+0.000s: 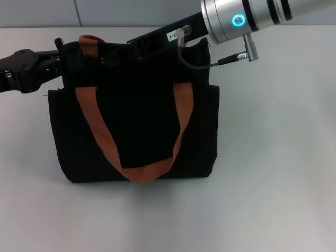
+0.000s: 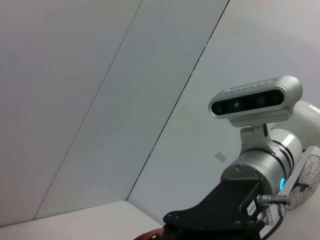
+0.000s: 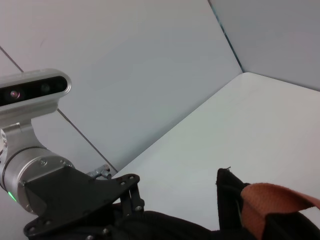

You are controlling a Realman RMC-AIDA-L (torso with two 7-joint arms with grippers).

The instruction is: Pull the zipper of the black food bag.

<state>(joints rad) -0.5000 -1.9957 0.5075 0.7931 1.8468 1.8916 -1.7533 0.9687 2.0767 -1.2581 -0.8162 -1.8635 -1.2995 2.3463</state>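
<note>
The black food bag (image 1: 136,121) stands upright in the middle of the table, its orange-brown handle (image 1: 147,170) hanging down the front. My left gripper (image 1: 71,55) reaches in from the left and sits at the bag's top left corner, by the rear handle (image 1: 90,41). From the upper right, my right gripper (image 1: 140,43) lies along the bag's top edge. The zipper is hidden behind the grippers and the dark fabric. The right wrist view shows the left gripper (image 3: 122,200) over the bag's top (image 3: 230,200). The left wrist view shows the right gripper (image 2: 215,220).
The bag rests on a white table (image 1: 273,157) with bare surface in front and to the right. A pale wall (image 1: 105,13) runs behind it. A cable and plug (image 1: 236,56) stick out from the right wrist above the bag's right corner.
</note>
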